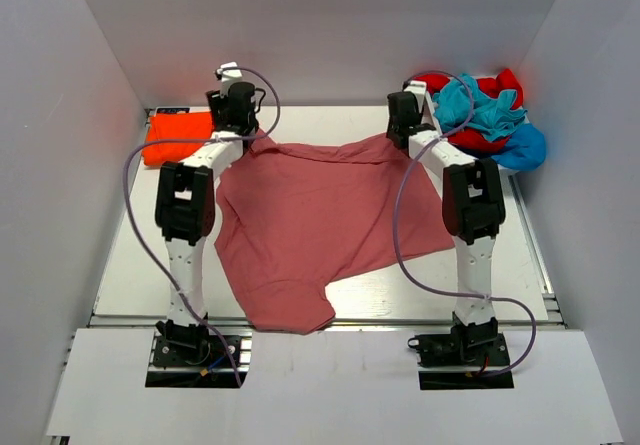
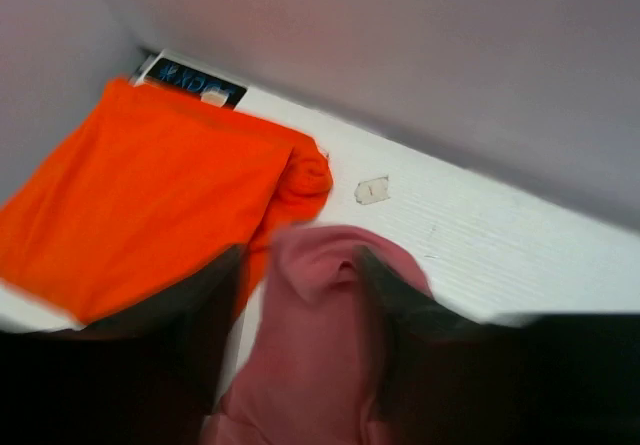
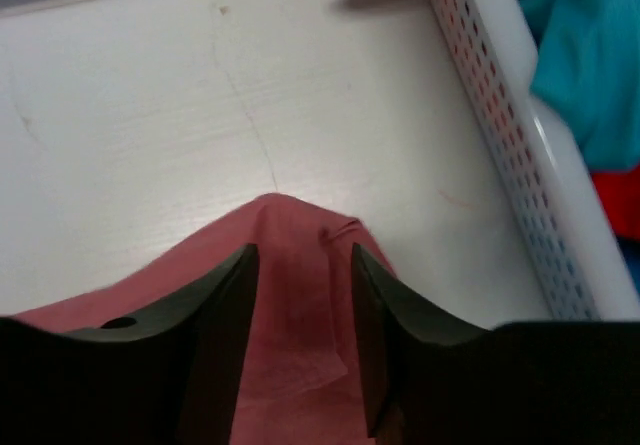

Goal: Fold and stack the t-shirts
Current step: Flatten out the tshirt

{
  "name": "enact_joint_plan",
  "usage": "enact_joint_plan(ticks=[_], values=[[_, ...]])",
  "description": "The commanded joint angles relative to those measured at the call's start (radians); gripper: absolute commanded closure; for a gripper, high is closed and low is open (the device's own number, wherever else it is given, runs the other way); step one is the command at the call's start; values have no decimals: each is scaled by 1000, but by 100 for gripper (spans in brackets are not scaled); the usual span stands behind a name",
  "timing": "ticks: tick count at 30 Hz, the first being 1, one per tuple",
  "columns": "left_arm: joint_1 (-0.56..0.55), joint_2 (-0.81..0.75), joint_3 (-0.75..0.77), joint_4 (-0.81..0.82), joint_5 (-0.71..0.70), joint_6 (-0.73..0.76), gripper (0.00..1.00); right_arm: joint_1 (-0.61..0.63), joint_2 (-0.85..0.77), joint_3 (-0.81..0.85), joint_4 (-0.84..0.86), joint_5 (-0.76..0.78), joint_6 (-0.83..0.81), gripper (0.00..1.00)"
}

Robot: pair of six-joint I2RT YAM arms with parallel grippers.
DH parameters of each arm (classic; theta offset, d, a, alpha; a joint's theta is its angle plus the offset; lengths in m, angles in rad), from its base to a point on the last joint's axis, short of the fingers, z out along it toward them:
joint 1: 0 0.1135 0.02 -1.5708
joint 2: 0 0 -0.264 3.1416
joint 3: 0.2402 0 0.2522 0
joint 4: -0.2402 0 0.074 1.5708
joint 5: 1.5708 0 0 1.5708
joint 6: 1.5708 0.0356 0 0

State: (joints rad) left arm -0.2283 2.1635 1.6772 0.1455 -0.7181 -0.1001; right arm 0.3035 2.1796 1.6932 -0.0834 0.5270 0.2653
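- Looking from your near edge: the pink-red t-shirt [image 1: 320,225] lies spread on the table [image 1: 510,265], with one end reaching the front edge.
- Your left gripper [image 2: 300,265] is at its far left corner, jaws parted, cloth bunched between them.
- Your right gripper [image 3: 305,265] is at the far right corner, jaws parted over a cloth tip.
- Far left: orange t-shirt [image 1: 178,137], folded flat.
- Far right: red, teal and blue heap of shirts [image 1: 480,115] in a white perforated basket [image 3: 500,115].
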Motion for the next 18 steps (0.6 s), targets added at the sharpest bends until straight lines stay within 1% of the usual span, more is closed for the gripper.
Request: enact_joint_plan(ticks=[1,2,3,4,6,7,8,9,10,11,12,14,15,16,17,18], values=[[27,96,247,-134,59,-71,13,-20,54,149,-19,-27,-37,49],[27,123,300,-229,81,-87,1,-23,71,213,-29,-39,-55,40],[38,143,341,-260,101,-87,0,-23,68,220,-42,-74,-64,20],[38,157,402,-285,139,-98,0,-21,63,230,-44,-81,-70,16],[49,145,417,-331,184,-107,0,-18,10,218,-52,-137,-84,10],[49,125,403,-340,206,-107,0,-17,-9,191,-64,-159,-83,10],[49,64,380,-340,254,-107,0,-17,-77,174,-67,-212,-86,10],[49,26,348,-340,281,-107,0,-17,-102,128,-75,-261,-83,10],[40,-16,273,-340,307,-107,0,-17,-127,67,-84,-284,-77,10],[26,-101,236,-368,353,-95,0,-17,-208,39,-87,-327,-74,10],[26,-146,161,-389,373,-95,0,-14,-237,-66,-96,-366,-60,10],[17,-235,71,-435,495,-110,0,-14,-323,-156,-82,-407,-49,10],[17,-281,-48,-451,552,-128,0,-14,-381,-249,-79,-433,-35,10],[17,-375,-116,-451,657,-128,0,-15,-436,-338,-56,-443,-3,10],[8,-425,-188,-436,692,-156,0,-14,-460,-375,-56,-459,8,10],[7,-470,-324,-426,718,-180,0,-14,-484,-451,-59,-467,23,10]])
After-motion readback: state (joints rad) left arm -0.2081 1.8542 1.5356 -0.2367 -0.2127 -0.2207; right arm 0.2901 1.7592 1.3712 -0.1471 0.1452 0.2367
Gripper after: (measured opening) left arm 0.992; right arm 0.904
